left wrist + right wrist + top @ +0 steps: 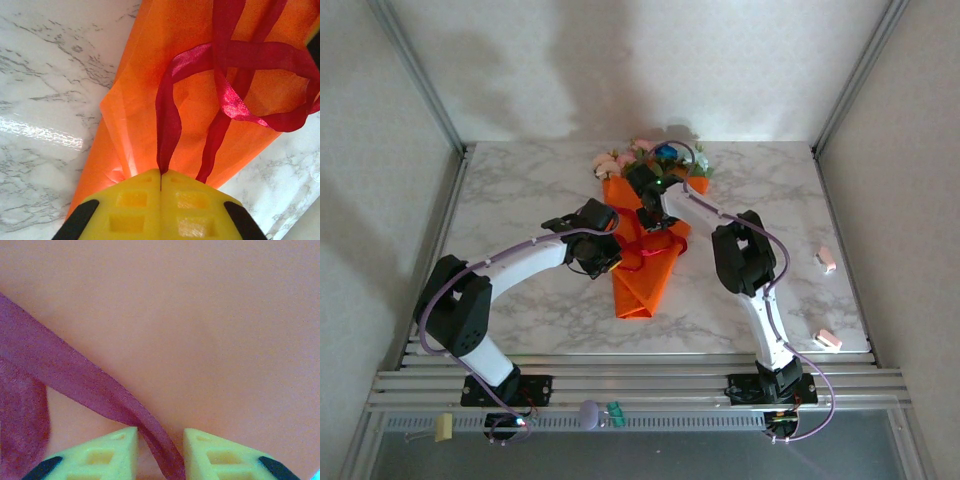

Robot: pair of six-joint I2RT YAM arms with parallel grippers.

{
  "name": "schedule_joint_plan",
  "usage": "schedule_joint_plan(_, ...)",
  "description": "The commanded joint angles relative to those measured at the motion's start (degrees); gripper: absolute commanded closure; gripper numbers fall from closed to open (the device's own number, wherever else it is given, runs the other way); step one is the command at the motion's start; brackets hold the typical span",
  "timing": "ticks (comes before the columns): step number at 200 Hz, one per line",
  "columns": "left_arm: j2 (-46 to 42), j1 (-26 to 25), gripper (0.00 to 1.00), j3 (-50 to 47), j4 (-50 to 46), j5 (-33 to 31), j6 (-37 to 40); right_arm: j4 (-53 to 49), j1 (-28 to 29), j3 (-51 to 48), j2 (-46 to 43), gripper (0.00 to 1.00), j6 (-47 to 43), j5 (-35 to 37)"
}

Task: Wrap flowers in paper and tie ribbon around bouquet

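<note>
L gripper (160,174) clamped shut on ribbon (167,115) end, just left of bouquet (642,285) lying on table (520,190), prob. holding tension. R gripper (160,442) over bouquet's waist, jaws apart straddling 2nd strand, not pinched yet; knot looks loose

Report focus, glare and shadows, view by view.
Top external: even light, soft shadows on the back wall. Left wrist: sharp ribbon, glare streak on the marble table. Right wrist: too close, paper and ribbon blurred.
</note>
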Motion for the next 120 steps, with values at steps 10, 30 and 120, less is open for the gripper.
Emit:
schedule_joint_plan(10,-1.45,-0.12,1.00,0.54,-0.60,0.36,-0.53,-2.32,-1.35,1.73,1.60,0.80,1.44,0.71)
schedule_joint_plan(30,-1.34,-0.12,1.00,0.80,-0.76,0.36,-0.53,-1.99,-1.59,1.58,1.52,0.88,1.35,0.46)
schedule_joint_plan(120,-7.17,0.85,1.00,-1.01,-8.36,-4.03,0.83,-0.05,-6.53,-3.44,-7.49,1.00,4.68,5.11)
